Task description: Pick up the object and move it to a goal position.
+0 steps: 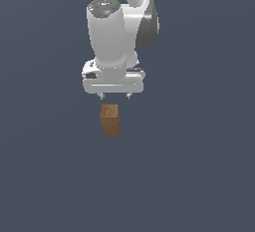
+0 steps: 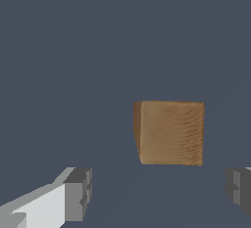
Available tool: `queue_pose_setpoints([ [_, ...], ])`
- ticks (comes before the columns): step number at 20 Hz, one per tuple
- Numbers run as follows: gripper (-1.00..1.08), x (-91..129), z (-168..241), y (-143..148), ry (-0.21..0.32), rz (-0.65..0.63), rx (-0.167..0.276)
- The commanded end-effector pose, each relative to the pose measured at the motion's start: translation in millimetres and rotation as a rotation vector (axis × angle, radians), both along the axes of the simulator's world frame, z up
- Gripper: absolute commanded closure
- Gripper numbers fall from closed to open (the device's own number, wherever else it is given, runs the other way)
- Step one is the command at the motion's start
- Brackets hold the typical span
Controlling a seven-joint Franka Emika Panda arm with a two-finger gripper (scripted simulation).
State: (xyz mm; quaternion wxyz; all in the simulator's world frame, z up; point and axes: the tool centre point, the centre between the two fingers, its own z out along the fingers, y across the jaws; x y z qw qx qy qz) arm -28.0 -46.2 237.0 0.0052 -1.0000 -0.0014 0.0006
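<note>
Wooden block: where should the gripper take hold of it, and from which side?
Probably from straight above, closing on two opposite flat side faces of the wooden block. It stands free on the floor, narrower than the open gripper. In the wrist view it sits off-centre between the fingers, so centre first.

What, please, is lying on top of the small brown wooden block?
Nothing rests on the small brown wooden block; its top face shows bare. The white gripper hangs apart from it, jaws open. The face it stands on is hidden.

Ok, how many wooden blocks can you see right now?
1. The wooden block sits on the floor just below the open gripper, untouched. None appears hidden.
</note>
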Motion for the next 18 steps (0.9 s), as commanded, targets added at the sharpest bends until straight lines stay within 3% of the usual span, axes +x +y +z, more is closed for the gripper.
queue_pose_setpoints([
  [1, -0.92, 5.7, -16.1, -11.4, -0.001, -0.011, -0.003],
  [8, -0.92, 12.2, -41.6, -29.4, -0.001, -0.027, -0.01],
  [18, -0.92, 11.8, -55.3, -30.5, 0.0, -0.028, -0.01],
])
